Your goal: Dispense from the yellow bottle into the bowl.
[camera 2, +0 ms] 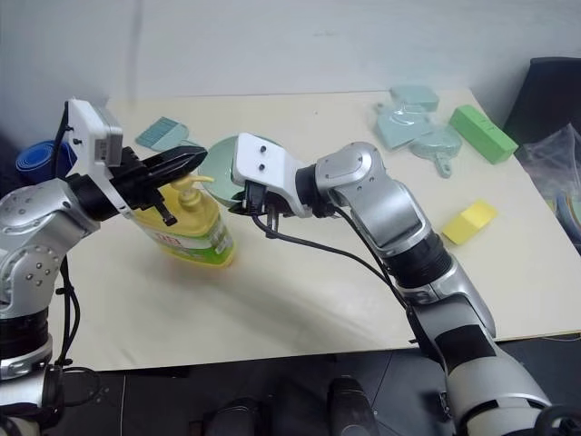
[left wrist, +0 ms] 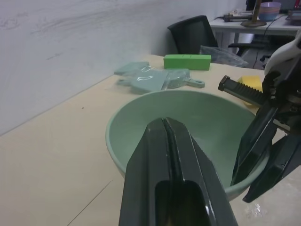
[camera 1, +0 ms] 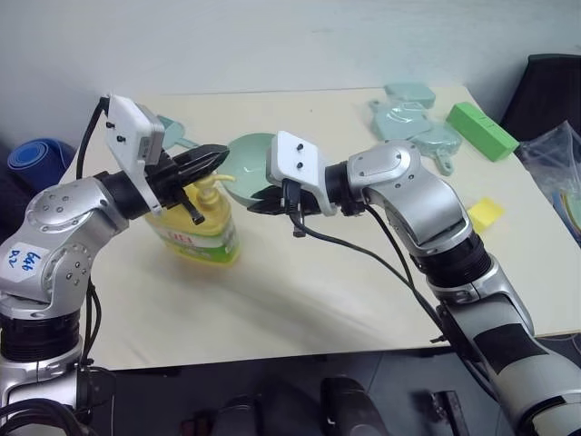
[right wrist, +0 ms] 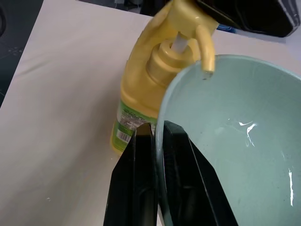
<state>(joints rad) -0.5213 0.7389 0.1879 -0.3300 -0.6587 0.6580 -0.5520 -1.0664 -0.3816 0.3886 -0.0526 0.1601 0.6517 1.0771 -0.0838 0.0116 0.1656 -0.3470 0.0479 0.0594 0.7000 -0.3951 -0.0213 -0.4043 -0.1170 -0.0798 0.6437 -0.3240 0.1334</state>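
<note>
On the smooth cream desk, one glossy yellow bottle stands at about ten o'clock, its pump top under the left tool, whose two black tapered fingers are pressed together on nothing. Just beyond, at eleven o'clock, the right tool is clenched on the thin rim of the single round, pale teal bowl, held beneath the pump spout.

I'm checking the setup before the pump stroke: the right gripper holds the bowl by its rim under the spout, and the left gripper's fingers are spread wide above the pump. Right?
Not quite: the left gripper has its fingers shut together, not spread, as the left wrist view shows. The rest holds: the right gripper pinches the bowl by its rim, under the yellow bottle's spout.
</note>
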